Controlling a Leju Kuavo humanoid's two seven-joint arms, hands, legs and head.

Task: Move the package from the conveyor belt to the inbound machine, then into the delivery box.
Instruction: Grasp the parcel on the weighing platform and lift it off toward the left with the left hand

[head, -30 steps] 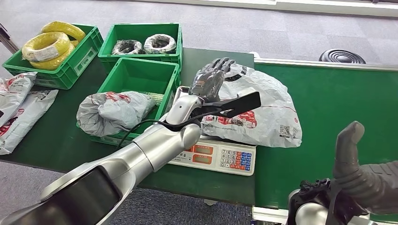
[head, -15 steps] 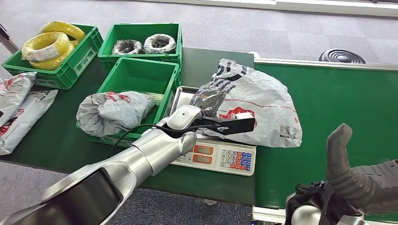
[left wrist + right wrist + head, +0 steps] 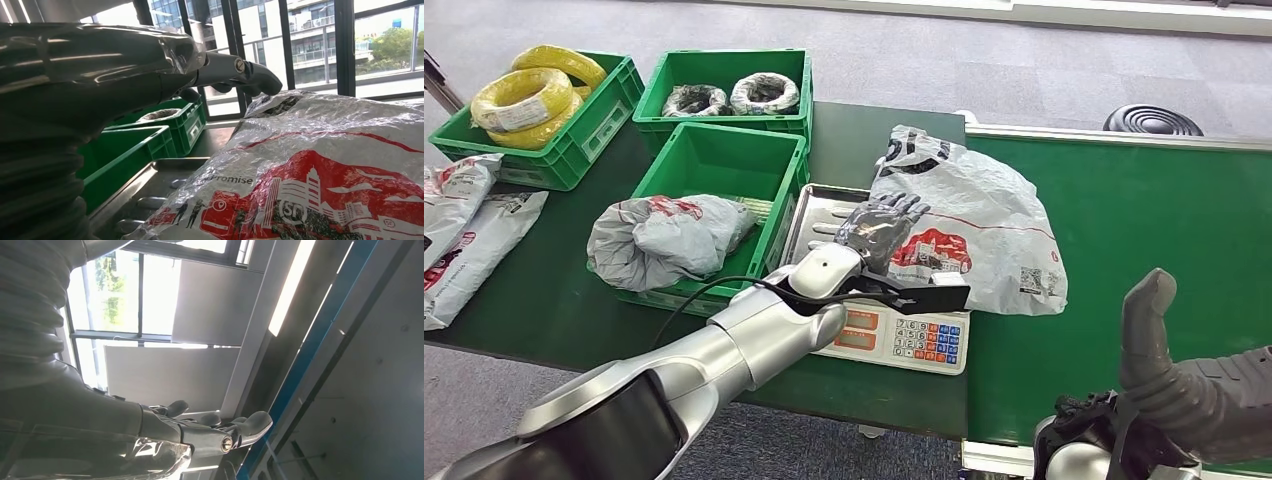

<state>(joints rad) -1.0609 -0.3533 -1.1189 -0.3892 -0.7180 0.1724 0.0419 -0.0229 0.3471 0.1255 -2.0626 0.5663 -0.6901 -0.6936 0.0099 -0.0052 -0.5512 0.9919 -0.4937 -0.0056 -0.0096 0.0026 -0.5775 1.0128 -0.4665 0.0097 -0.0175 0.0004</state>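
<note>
Closest to me, low at the belt's near edge, the robot's right hand (image 3: 1169, 375) stands with its thick thumb pointing up; it holds nothing, and in its own wrist view the fingers (image 3: 250, 422) reach out loosely against the ceiling, so I take it as open. It sits well apart from the parcel.

A step further in, the silver left arm runs diagonally up to the left hand (image 3: 879, 225), which hovers over the near left side of the grey crinkled plastic package with the red printed picture (image 3: 969, 220). The fingers are spread and a little bent, and the wrist view shows them (image 3: 240, 72) passing above the bag rather than around it. Whether any fingertip actually touches the plastic I can't say from here; it grips nothing.

The package lies half on the steel tray of the white weighing scale with the keypad (image 3: 899, 335) and half on the green conveyor belt (image 3: 1144, 220). Its long axis runs from the far left corner down toward the near right, so most of the bag lies to the right of the left hand and beyond it. This is plainly the nearer hand for the lift.

Farther left sits the green plastic crate (image 3: 714, 165), with another grey bag (image 3: 664, 235) draped over its near rim.
</note>
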